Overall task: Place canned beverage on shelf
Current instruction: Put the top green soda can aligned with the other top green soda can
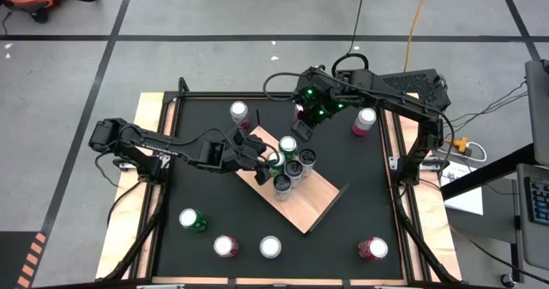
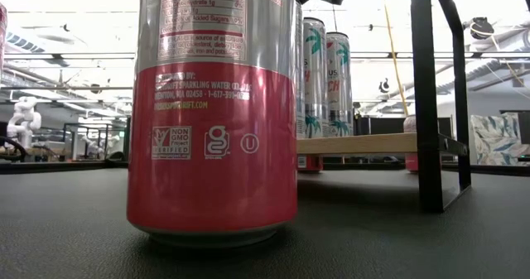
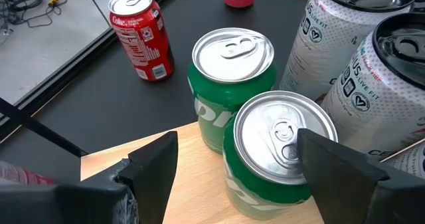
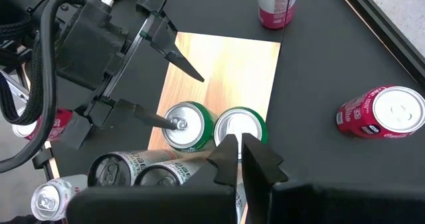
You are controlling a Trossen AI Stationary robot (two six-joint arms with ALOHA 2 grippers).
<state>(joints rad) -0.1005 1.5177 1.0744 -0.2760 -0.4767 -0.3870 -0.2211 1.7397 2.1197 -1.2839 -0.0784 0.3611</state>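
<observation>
The light wooden shelf lies slantwise mid-table and carries two green cans and three tall dark-topped cans. My left gripper stands open at the shelf's left end. The nearer green can stands upright on the board; one finger is above its top, the other is off to its side. A second green can stands just behind it. My right gripper is shut and hovers above the cans, touching nothing. My left gripper has one fingertip over the lid of the nearer green can; I cannot tell whether it touches. The other finger is over bare board, clear of the can. The can stands upright on the shelf.
Loose cans stand or lie around the shelf: a red cola can, a pink can at the far right, and several along the near edge. A pink can fills the low view. A black shelf rod stands at the right.
</observation>
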